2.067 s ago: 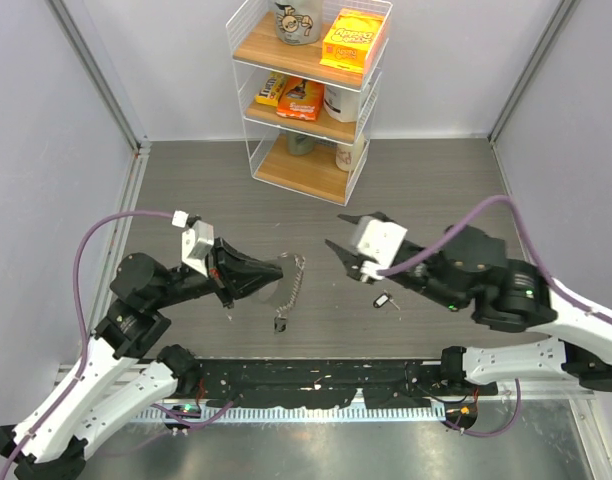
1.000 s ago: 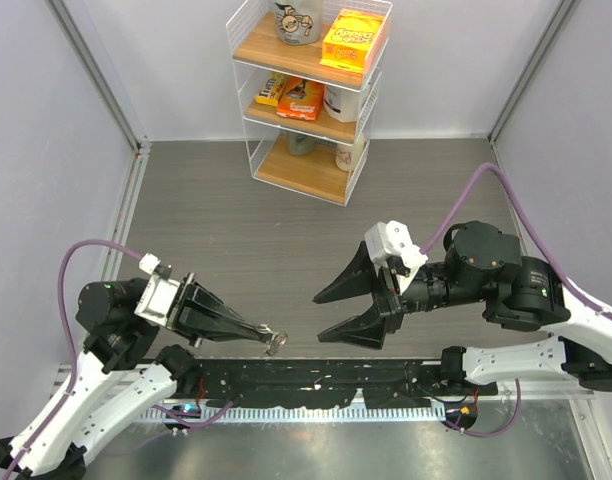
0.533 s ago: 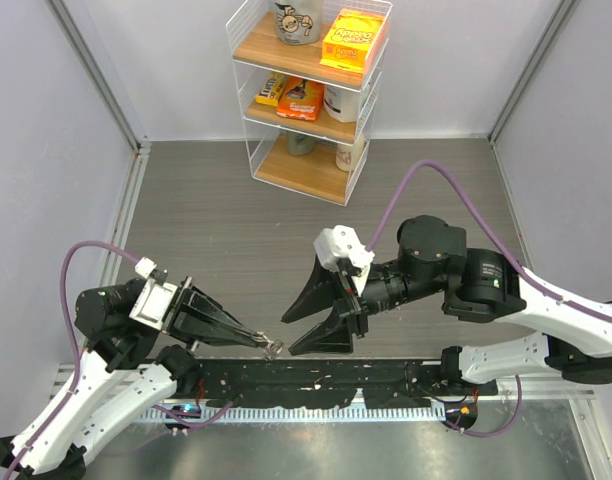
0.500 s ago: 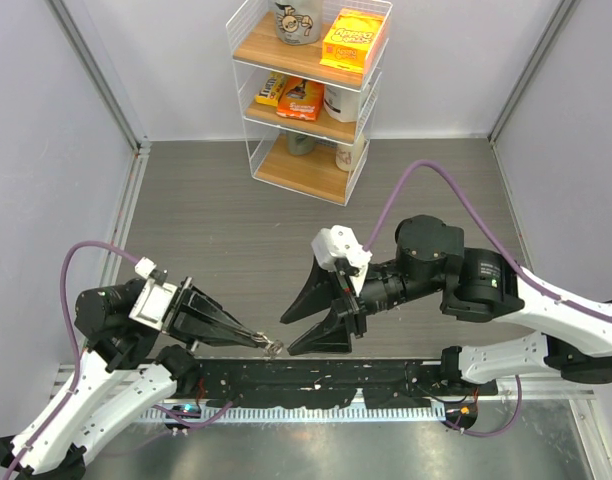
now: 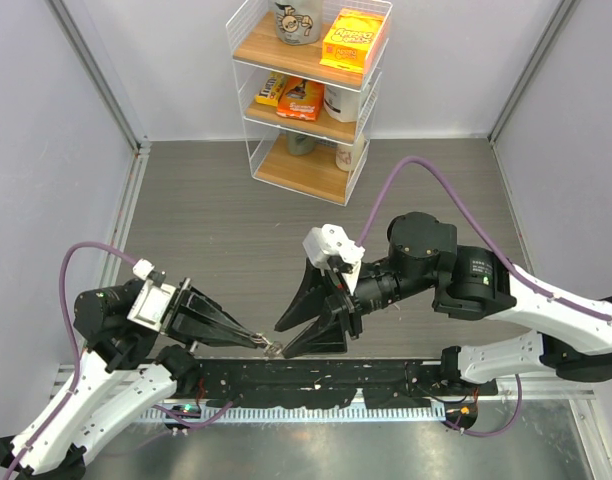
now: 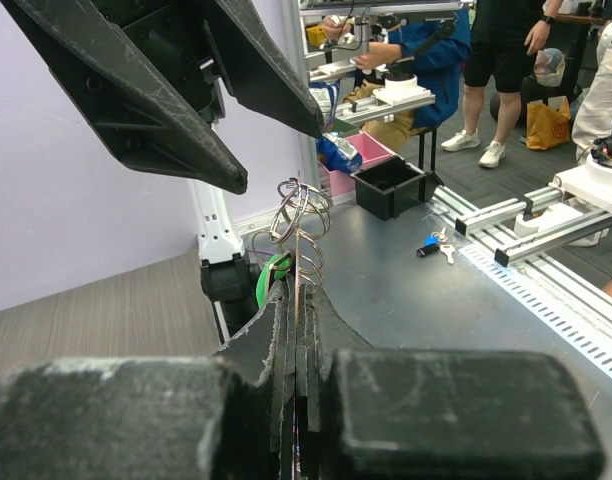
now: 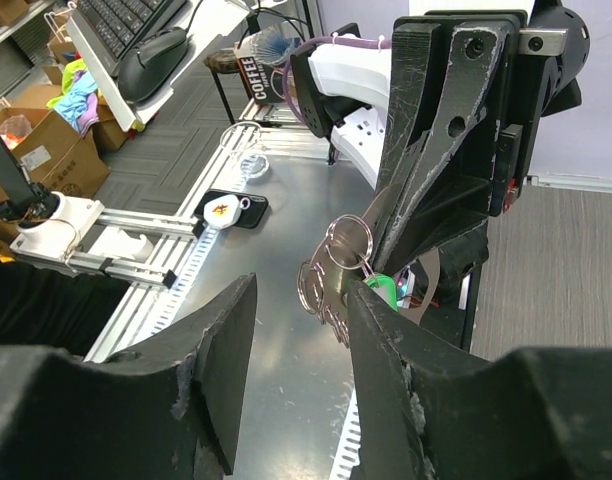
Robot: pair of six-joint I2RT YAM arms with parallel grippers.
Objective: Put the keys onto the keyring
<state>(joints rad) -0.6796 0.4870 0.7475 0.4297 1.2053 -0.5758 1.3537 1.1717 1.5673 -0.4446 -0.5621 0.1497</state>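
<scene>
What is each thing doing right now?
Left gripper, shut on the keyring.
Keyring, pinched, its rings poking out past the fingertips.
Right gripper, part open, fingers close to the rings.
Shelf, standing upright with snacks on it.

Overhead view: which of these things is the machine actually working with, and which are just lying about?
For the job: the keyring, pinched in the left pincer; the right pincer, open right beside it. No keys show from above.

Just lying about: the shelf rack at the back, with its yellow box, snack packets and mugs.
</scene>
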